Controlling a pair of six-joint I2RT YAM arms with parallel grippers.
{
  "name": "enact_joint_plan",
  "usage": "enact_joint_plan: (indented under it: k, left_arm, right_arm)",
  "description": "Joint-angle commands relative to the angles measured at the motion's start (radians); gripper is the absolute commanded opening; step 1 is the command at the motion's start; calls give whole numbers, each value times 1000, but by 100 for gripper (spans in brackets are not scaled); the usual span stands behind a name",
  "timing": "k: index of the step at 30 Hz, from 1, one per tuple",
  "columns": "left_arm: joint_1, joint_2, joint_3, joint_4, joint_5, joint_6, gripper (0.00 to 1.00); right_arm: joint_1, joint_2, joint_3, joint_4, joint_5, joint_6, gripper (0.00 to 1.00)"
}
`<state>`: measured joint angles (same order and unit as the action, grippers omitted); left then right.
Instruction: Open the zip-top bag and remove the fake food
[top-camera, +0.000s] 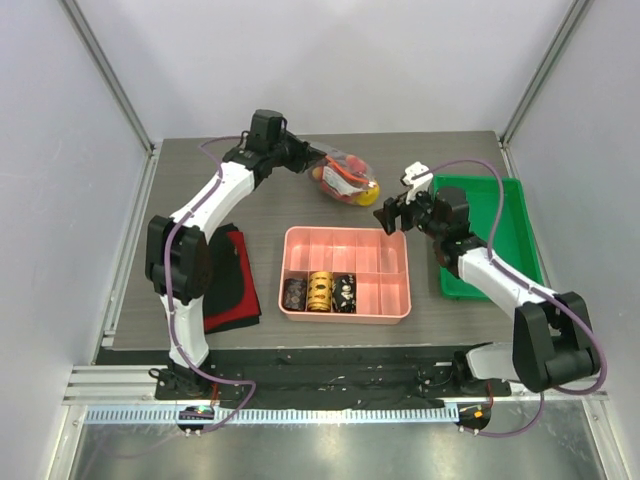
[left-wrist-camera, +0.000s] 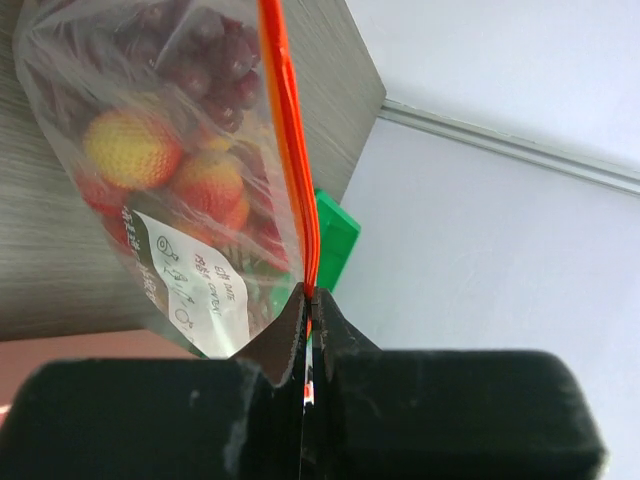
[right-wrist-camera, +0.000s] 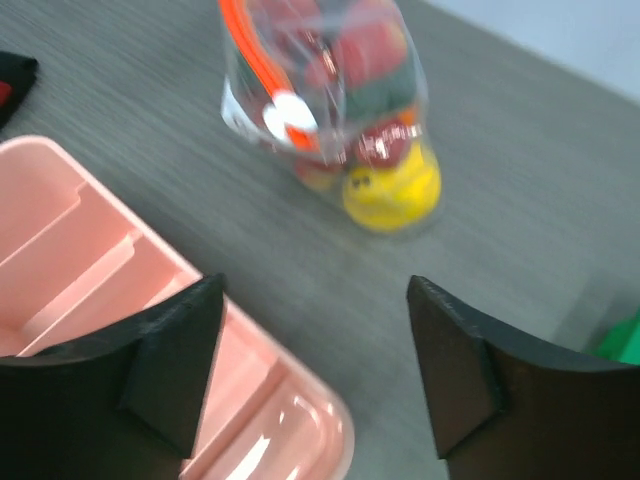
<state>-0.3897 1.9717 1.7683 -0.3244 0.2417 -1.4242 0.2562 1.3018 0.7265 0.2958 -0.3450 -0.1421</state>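
Toward the far side of the worktop (top-camera: 390, 150), the zip-top bag (top-camera: 346, 178) is seen held up above the grey surface between the two arms. Its red-orange zip strip (left-wrist-camera: 290, 150) is pinched by the left claw (left-wrist-camera: 308, 305), whose jaws are pressed together on one end of the strip. The fake food (left-wrist-camera: 135, 148) is packed inside the bag. Yellow-orange and red pieces are shown in the left wrist view, with a dark grape bunch (left-wrist-camera: 205, 50) beyond them. A yellow piece (right-wrist-camera: 392, 185) is pressed against the end of the bag nearest the right arm.

The right claw (right-wrist-camera: 315, 295) is held spread, with nothing caught between its fingers (right-wrist-camera: 175, 370). It is placed near the bag but apart from it, over the far right corner of a pink divided tray (top-camera: 385, 290). Three dark and gold patterned cylinders (top-camera: 319, 292) are laid side by side in the tray's near left part. A green tray (top-camera: 520, 230) is set at the right of the worktop, and a red and black cloth (top-camera: 235, 290) is laid at the left.
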Motion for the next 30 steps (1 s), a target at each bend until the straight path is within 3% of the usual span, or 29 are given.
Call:
enact_joint_plan:
  k: [1, 5, 8, 10, 20, 26, 28, 29, 30]
  left_arm:
    - [-1, -10, 49, 30, 51, -58, 0]
    - [0, -10, 80, 16, 54, -56, 0]
    - [0, -5, 94, 2, 68, -55, 0]
    - [0, -10, 89, -4, 71, -55, 0]
    - [3, -8, 97, -30, 103, -32, 0]
    - [14, -11, 94, -34, 131, -21, 0]
    - [21, -13, 94, -12, 178, 7, 1]
    - [31, -14, 103, 5, 201, 51, 13]
    - [32, -14, 167, -28, 223, 115, 21]
  right_arm:
    - [3, 57, 1, 379, -117, -62, 74]
    - [-6, 160, 19, 508, -163, -8, 66]
    - [-15, 185, 37, 540, -166, 2, 65]
    - [-20, 205, 60, 519, -173, -11, 58]
    - [-43, 323, 151, 572, -164, 19, 60]
    - [-48, 370, 159, 620, -201, 65, 40]
    - [-51, 373, 154, 632, -212, 88, 27]
    - [-49, 373, 157, 631, -233, 94, 22]
    - [-51, 370, 162, 628, -245, 101, 11]
